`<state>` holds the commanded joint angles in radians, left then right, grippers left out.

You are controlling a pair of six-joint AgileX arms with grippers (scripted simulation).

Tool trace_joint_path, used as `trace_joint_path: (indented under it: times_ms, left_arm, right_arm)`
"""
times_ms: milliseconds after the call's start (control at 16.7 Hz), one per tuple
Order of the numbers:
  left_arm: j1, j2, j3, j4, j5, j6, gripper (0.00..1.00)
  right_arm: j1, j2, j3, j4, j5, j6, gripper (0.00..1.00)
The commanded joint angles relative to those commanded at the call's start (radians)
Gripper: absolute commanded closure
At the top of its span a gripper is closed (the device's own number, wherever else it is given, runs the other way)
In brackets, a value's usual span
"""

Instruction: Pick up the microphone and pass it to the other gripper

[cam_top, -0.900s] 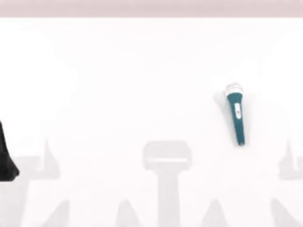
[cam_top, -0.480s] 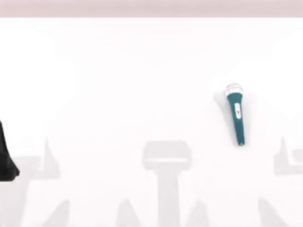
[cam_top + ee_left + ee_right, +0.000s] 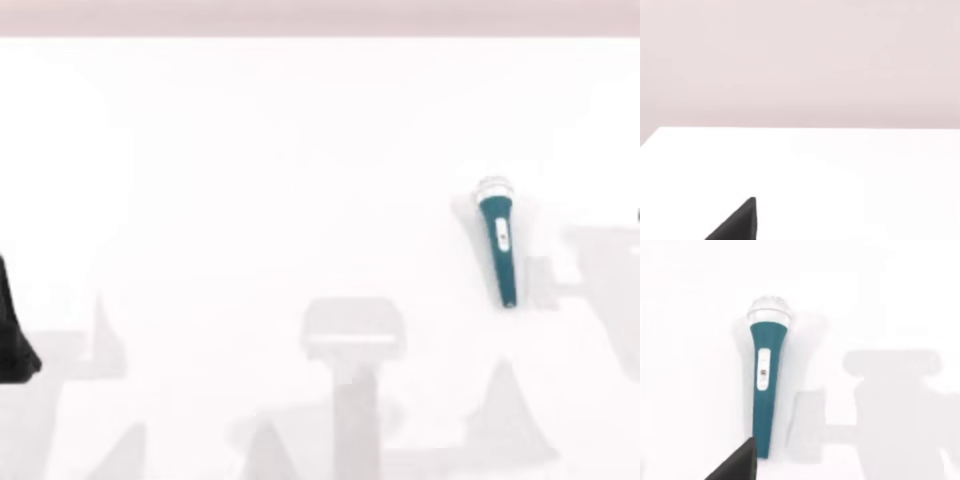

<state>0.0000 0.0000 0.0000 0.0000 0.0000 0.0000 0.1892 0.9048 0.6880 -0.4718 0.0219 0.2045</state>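
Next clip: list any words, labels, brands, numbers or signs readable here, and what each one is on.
No readable text in any view.
Mic: its white switch plate carries a small dark mark, too blurred to read; no word, brand or number shows.
Table: blank.
Left claw: only a dark fingertip shows, unmarked.
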Motion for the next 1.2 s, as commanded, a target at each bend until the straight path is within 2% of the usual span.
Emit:
trace_joint_path:
  times_ms: [300, 660, 900, 1200]
  left_arm:
    - [0.000, 0.000, 0.000, 0.000, 0.000, 0.000, 0.00]
    - [0.000, 0.000, 0.000, 0.000, 0.000, 0.000, 0.00]
    - [0.000, 0.000, 0.000, 0.000, 0.000, 0.000, 0.00]
    - [0.000, 0.000, 0.000, 0.000, 0.000, 0.000, 0.00]
  right_arm:
    - [0.101, 0.505, 0.352, -0.258, 0.010, 0.107, 0.00]
    - [0.192, 0.929, 0.685, -0.475, 0.018, 0.204, 0.00]
    - [0.220, 1.049, 0.791, -0.534, 0.021, 0.233, 0.00]
    - [0.216, 1.053, 0.794, -0.535, 0.021, 0.234, 0.00]
